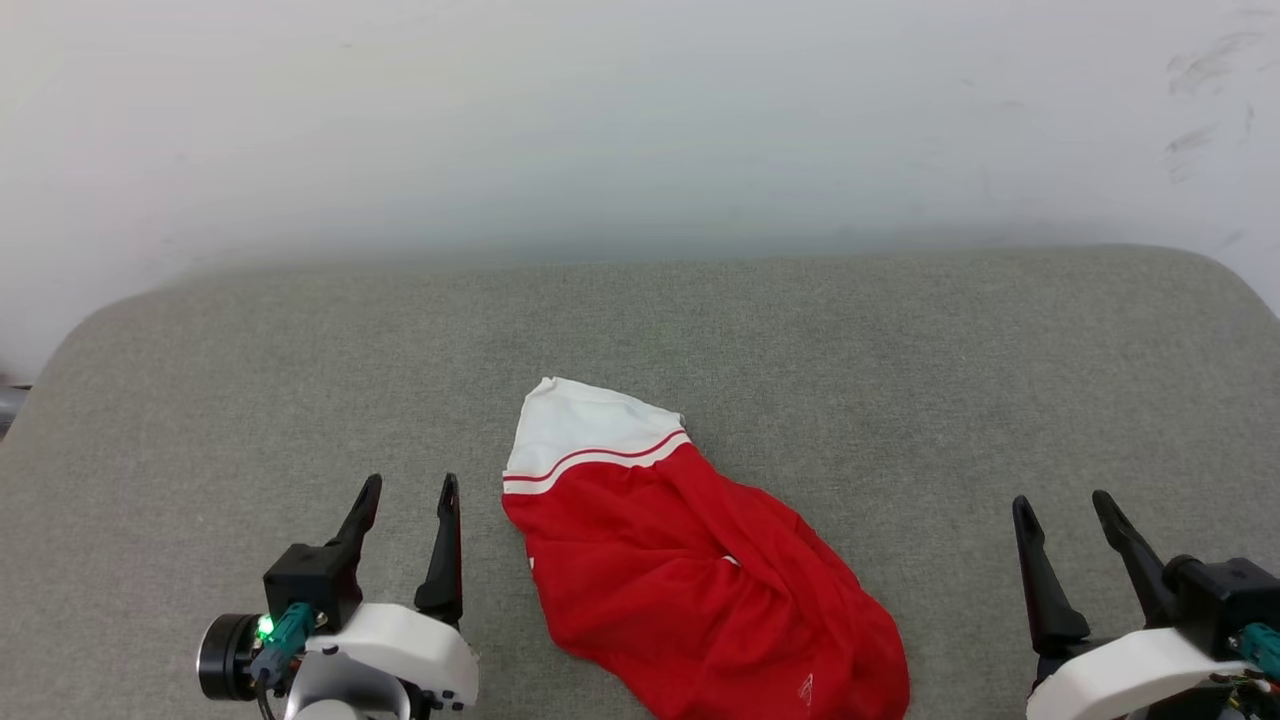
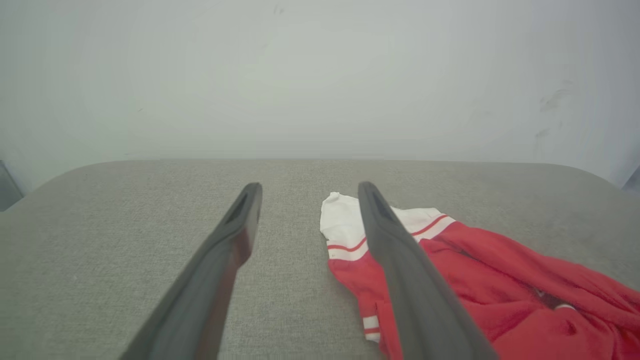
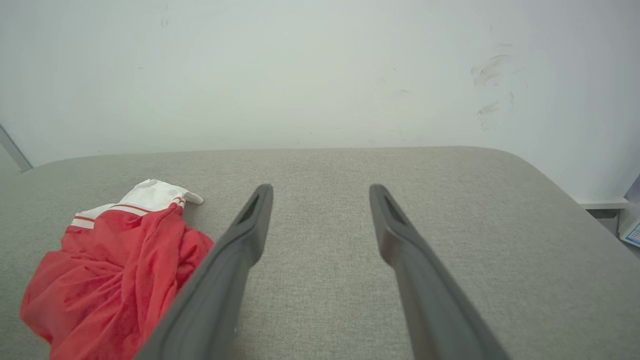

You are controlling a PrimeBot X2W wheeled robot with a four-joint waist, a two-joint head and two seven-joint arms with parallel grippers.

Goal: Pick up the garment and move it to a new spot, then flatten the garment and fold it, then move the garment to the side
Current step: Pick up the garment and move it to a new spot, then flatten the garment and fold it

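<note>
The garment [image 1: 690, 570] lies crumpled in a red heap on the grey padded surface [image 1: 700, 330], near its front middle, with a white sleeve and red-and-white stripe trim pointing to the back. My left gripper [image 1: 410, 498] stands open just left of it, nothing between its fingers. My right gripper [image 1: 1065, 510] is open too, well to the right of the heap. In the left wrist view the garment [image 2: 500, 280] shows to the right of the left gripper [image 2: 307, 192], partly behind one finger. In the right wrist view the garment [image 3: 115, 270] lies left of the right gripper [image 3: 320, 192].
A pale wall [image 1: 640, 120] rises behind the surface, with dark scuff marks [image 1: 1200, 70] at its upper right. The surface has rounded back corners. Past its right edge a small white ledge [image 3: 602, 202] shows in the right wrist view.
</note>
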